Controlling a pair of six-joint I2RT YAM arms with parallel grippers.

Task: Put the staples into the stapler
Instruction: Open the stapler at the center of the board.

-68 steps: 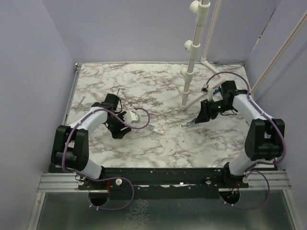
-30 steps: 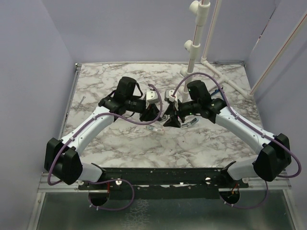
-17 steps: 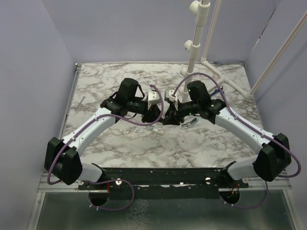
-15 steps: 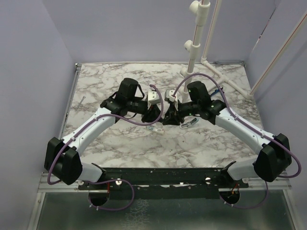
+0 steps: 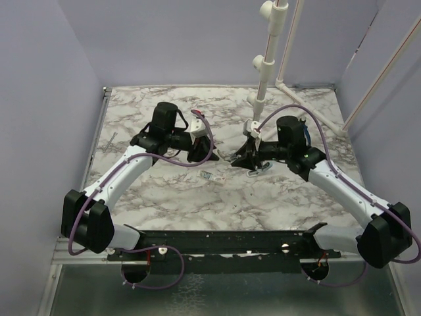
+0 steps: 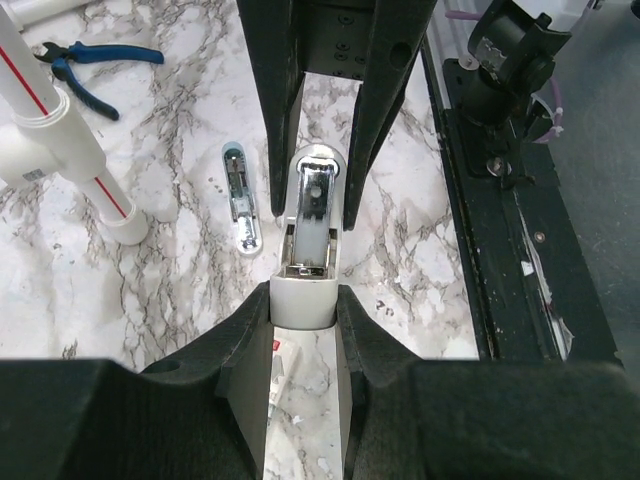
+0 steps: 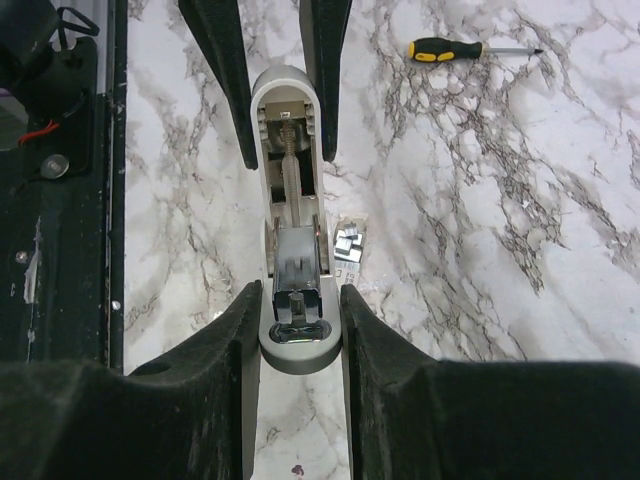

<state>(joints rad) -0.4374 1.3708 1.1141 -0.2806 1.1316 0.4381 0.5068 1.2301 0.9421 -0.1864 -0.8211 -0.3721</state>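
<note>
Well, the left gripper (image 6: 309, 301) is clamped on the stapler (image 6: 312, 235), and the right gripper (image 7: 287, 140) on the other end of the same opened stapler, which lies lengthwise in the grip. The staples (image 7: 348, 242) sit on the desk (image 5: 164, 197) just below the stapler, nearer the left gripper, I'd say. The right wrist view shows them plainly; from overhead they are only a speck.

Marble bench (image 5: 164, 204) carries staples (image 7: 348, 243), a screwdriver (image 7: 470, 48), blue pliers (image 6: 90, 75), a teal-and-white strip (image 6: 240, 195) and a pipe stand (image 6: 60, 140).
</note>
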